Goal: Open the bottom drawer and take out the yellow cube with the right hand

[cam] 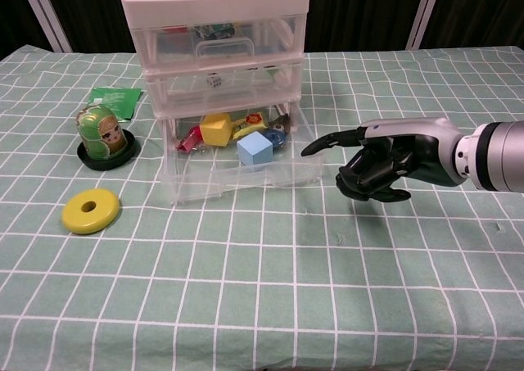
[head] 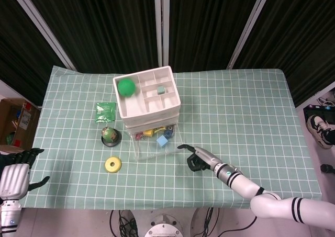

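Note:
The white three-drawer unit [cam: 219,70] stands at the table's middle left, and its clear bottom drawer [cam: 246,183] is pulled out toward me. Inside lie the yellow cube [cam: 216,129] at the back left, a light blue cube [cam: 255,148] and small mixed toys. The yellow cube [head: 148,133] also shows from above. My right hand [cam: 385,160] hovers just right of the drawer's front corner, most fingers curled in and one stretched toward the drawer's edge; it holds nothing. My left hand [head: 15,175] rests at the table's near left corner with fingers apart.
A green doll on a black base [cam: 101,132], a yellow ring [cam: 90,210] and a green packet [cam: 115,101] lie left of the drawers. A green ball [head: 125,87] sits in the unit's top tray. The checked cloth runs right and forward of my right hand.

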Controlling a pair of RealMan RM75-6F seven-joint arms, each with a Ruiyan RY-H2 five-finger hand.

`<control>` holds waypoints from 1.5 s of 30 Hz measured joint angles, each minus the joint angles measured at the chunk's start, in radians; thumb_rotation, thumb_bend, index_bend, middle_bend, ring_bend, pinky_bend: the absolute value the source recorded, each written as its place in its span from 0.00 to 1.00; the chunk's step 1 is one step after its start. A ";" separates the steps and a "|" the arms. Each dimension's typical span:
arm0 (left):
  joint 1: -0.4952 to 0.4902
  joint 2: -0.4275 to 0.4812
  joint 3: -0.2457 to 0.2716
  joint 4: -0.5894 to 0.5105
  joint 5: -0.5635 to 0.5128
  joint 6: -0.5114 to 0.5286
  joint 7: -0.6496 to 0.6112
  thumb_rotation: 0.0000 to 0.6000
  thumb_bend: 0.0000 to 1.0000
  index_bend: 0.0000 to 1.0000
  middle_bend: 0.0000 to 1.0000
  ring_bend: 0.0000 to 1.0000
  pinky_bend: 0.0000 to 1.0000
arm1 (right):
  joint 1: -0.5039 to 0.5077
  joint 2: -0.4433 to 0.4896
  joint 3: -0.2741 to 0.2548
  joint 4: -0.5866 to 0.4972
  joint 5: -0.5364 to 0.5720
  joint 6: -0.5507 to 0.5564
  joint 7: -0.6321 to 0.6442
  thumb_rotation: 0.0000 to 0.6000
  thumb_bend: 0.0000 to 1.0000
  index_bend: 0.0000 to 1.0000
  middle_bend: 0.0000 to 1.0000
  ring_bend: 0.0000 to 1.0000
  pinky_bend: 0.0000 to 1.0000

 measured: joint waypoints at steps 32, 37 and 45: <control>0.038 0.006 0.002 -0.019 0.024 0.080 0.005 1.00 0.12 0.22 0.20 0.18 0.21 | 0.188 0.065 -0.003 -0.015 -0.219 0.234 -0.990 1.00 0.28 0.14 0.87 0.95 0.99; 0.045 -0.001 -0.001 -0.016 0.022 0.090 -0.003 1.00 0.12 0.22 0.20 0.18 0.21 | 0.294 -0.047 -0.007 0.081 -0.210 0.275 -1.206 1.00 0.28 0.16 0.89 0.98 1.00; 0.050 -0.017 -0.006 -0.002 0.021 0.098 -0.021 1.00 0.12 0.22 0.20 0.18 0.21 | 0.388 -0.215 -0.039 0.280 -0.299 0.310 -1.304 1.00 0.24 0.18 0.91 1.00 1.00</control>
